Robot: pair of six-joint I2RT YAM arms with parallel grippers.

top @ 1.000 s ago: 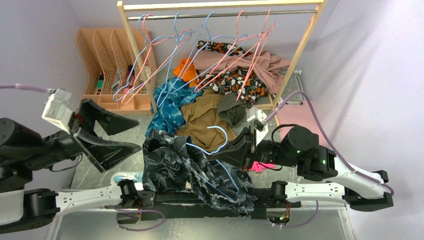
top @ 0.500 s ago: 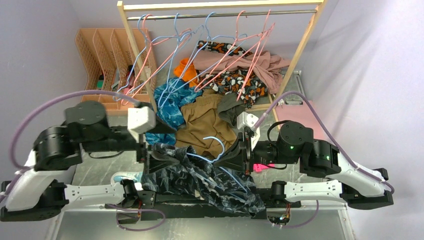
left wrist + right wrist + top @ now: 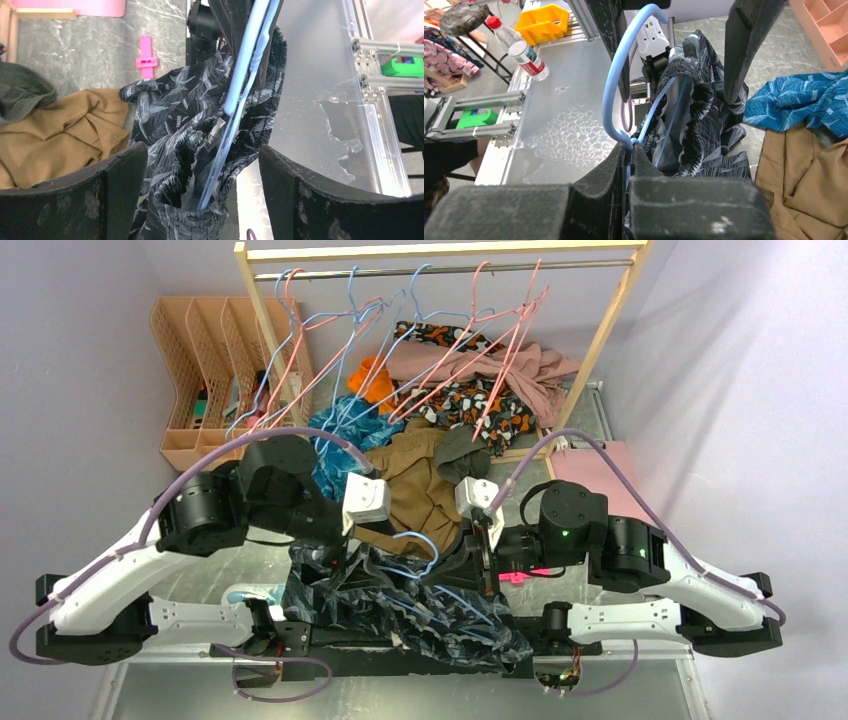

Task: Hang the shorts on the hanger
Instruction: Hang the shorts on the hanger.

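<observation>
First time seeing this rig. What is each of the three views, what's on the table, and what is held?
Two robot arms with two-finger grippers stand at the near edge of a table. The top view looks down from above and behind them. The other two come from cameras on each wrist, so the black slabs at the bottom are that arm's own fingers. The right gripper is shut on the neck of a light-blue wire hanger, whose wire runs inside the dark leaf-print shorts. The left gripper is open, its fingers either side of the shorts' waistband. Behind lie a brown garment and a teal garment, near a wooden clothes rack.
</observation>
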